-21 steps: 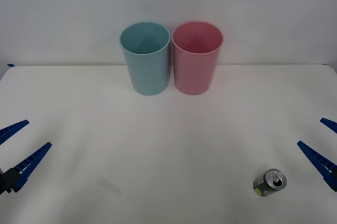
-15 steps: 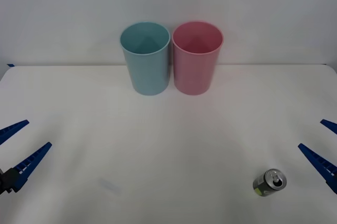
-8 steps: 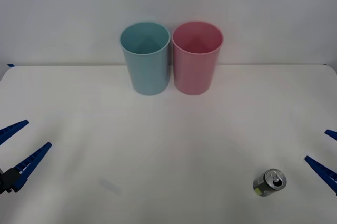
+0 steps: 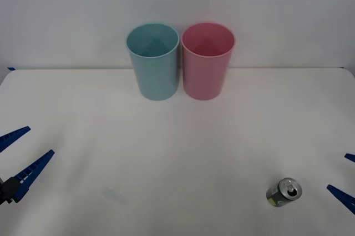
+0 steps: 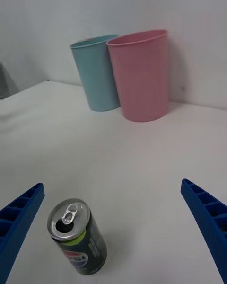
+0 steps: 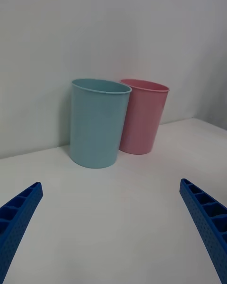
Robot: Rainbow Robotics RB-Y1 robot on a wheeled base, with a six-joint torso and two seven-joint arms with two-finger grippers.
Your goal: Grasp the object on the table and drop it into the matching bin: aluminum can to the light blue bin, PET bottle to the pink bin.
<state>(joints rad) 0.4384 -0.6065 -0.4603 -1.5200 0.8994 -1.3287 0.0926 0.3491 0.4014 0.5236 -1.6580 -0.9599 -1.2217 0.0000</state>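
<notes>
1. White tabletop [image 4: 177, 147] carries everything.
2. Nearest, the aluminum can [image 4: 283, 192] stands upright beside the right gripper [image 4: 348, 177], fingers apart; approach step.
3. Left gripper [image 4: 16, 158] waits, fingers apart.
4. Farthest, light blue bin [image 4: 153, 61] touches pink bin [image 4: 207, 60]; next, centre on the can.

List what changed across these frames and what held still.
The right end effector, open, slid toward the front view's right edge and lower, now beside the can without touching it. Nothing was grasped. The can, blue bin, pink bin and the open left end effector stayed put.
</notes>
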